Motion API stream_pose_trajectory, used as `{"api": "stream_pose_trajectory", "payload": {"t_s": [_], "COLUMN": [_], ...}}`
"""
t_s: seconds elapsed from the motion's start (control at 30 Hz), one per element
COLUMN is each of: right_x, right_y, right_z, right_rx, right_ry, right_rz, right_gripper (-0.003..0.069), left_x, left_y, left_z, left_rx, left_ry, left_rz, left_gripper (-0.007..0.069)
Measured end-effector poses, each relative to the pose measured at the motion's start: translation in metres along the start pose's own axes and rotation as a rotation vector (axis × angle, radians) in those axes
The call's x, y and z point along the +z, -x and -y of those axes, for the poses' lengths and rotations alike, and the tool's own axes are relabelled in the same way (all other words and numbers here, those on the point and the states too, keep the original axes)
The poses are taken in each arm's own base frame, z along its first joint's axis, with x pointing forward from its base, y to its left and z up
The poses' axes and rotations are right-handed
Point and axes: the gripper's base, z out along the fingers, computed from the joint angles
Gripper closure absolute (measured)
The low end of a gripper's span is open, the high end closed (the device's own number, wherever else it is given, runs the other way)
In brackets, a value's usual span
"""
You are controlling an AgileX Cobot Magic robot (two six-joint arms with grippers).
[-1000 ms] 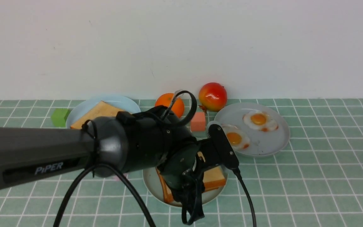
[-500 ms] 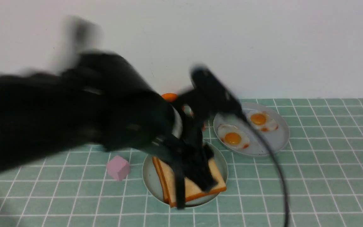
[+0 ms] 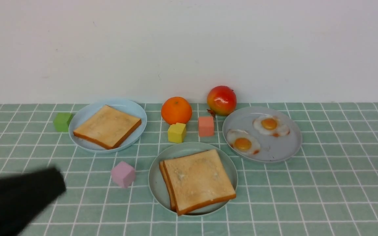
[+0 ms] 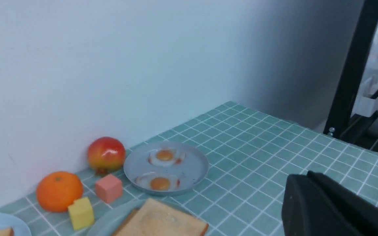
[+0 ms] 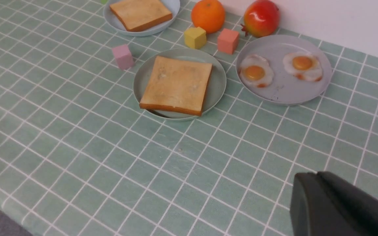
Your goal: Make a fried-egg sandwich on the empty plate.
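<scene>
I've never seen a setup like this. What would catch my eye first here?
Probably the stacked toast slices on the mint-green plate front and centre on the tiled tablecloth. Next, two fried eggs on the grey plate just behind to the right, with a bright orange and a red fruit by the wall.

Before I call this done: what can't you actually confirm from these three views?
- Egg inside the sandwich on the mint-green plate: hidden in every view by the top toast slice.
- Left gripper: left wrist view shows one dark block cut off by the frame edge; front view shows only a blurred arm.
- Right gripper: cut off likewise in the right wrist view.
</scene>
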Motion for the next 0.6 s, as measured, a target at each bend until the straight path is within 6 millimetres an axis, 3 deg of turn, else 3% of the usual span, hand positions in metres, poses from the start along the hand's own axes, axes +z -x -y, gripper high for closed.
{"api": "stream_pose_trajectory", "payload": {"t_s": [0.07, 0.23, 0.6], "right_x": [0.005, 0.011, 0.013], "right_y": [-0.001, -0.002, -0.003], "right_z": [-0.001, -0.002, -0.002], "right_rx": [0.008, 0.086, 0.1], "right_ry": [0.003, 0.014, 0.015], "right_rz": [0.004, 0.018, 0.007], "right_gripper": [0.0627, 0.0627, 0.0619], "left_x": [-0.004, -0.005, -0.005], "left_y": [-0.02, -0.042, -0.049], "left_z": [0.0, -0.001, -0.002], "left_rx": [-0.013, -0.018, -0.018], "left_ry": [-0.006, -0.011, -0.003], "left_rz": [0.0, -0.015, -0.062], "left_gripper": [0.0638, 0.0638, 0.0638]}}
